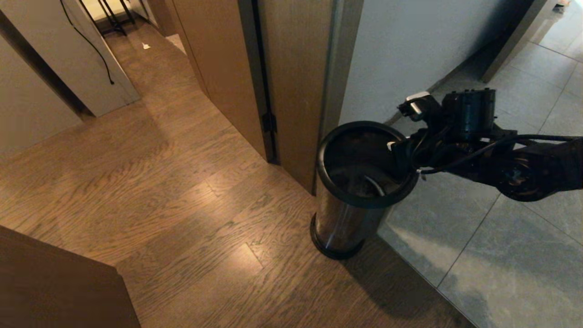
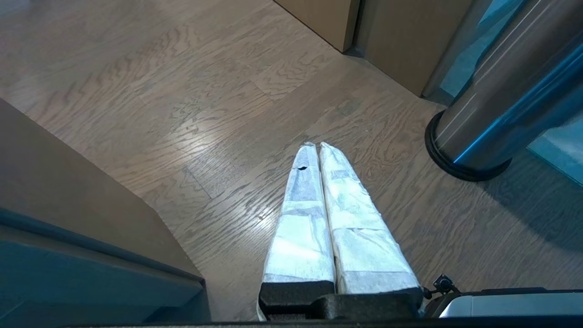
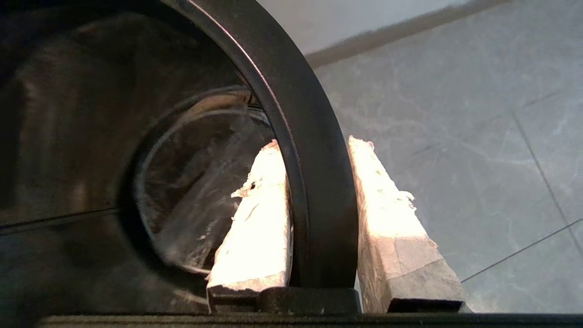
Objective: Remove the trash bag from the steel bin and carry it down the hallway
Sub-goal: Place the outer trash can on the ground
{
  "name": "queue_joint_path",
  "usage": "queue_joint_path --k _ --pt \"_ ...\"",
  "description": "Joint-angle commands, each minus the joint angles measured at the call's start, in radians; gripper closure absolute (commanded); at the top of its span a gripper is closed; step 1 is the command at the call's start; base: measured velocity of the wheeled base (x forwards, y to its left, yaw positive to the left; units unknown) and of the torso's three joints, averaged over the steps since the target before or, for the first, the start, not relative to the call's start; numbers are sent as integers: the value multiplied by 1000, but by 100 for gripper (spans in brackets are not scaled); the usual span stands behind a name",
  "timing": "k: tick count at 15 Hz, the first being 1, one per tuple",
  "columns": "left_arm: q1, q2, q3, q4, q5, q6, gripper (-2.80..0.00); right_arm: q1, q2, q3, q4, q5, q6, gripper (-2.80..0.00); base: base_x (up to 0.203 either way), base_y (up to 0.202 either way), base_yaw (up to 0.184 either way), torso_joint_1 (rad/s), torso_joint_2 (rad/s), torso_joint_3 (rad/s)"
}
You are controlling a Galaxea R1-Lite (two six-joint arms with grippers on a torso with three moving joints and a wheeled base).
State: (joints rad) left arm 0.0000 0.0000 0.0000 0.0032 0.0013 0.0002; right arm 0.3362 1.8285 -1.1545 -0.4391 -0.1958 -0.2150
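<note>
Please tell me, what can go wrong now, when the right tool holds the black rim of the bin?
1. The right tool is clamped on the black rim, not on the trash bag, so lifting may raise the inner bucket instead.
2. The steel bin is narrow and stands beside the door frame; a sideways pull might tip it.

shiny brushed steel bin [image 1: 339, 223] with matt black plastic rim, on grained wood floor [image 1: 182, 182]

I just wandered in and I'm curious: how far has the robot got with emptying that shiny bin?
Early days. The right hand has clamped the black rim of the shiny steel cylinder bin, one finger inside, one outside. The clear crinkly plastic trash bag lies inside, not lifted out. Pulling it out and carrying it away remain. The left hand hangs shut above the wood floor.
</note>
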Motion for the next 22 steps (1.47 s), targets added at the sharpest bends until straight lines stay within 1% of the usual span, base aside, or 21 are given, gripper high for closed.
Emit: queue_joint_path --k 1,4,8,13,16,18,20,22 --pt "0 0 0 0 0 0 0 0 -90 0 18 5 -1 0 0 0 0 0 0 0" --pt "0 0 0 0 0 0 0 1 -152 1 57 8 1 0 0 0 0 0 0 0" --pt "0 0 0 0 2 0 0 1 -246 -2 116 39 1 0 0 0 0 0 0 0" --pt "0 0 0 0 1 0 0 -8 -329 -7 161 40 9 0 0 0 0 0 0 0" --pt "0 0 0 0 0 0 0 -55 -333 -12 162 41 10 0 0 0 0 0 0 0" --pt "0 0 0 0 0 0 0 -106 -320 -37 165 43 9 0 0 0 0 0 0 0" --pt "0 0 0 0 0 0 0 -174 -297 -60 177 69 9 0 0 0 0 0 0 0" --pt "0 0 0 0 0 0 0 -220 -249 -107 183 81 16 0 0 0 0 0 0 0"
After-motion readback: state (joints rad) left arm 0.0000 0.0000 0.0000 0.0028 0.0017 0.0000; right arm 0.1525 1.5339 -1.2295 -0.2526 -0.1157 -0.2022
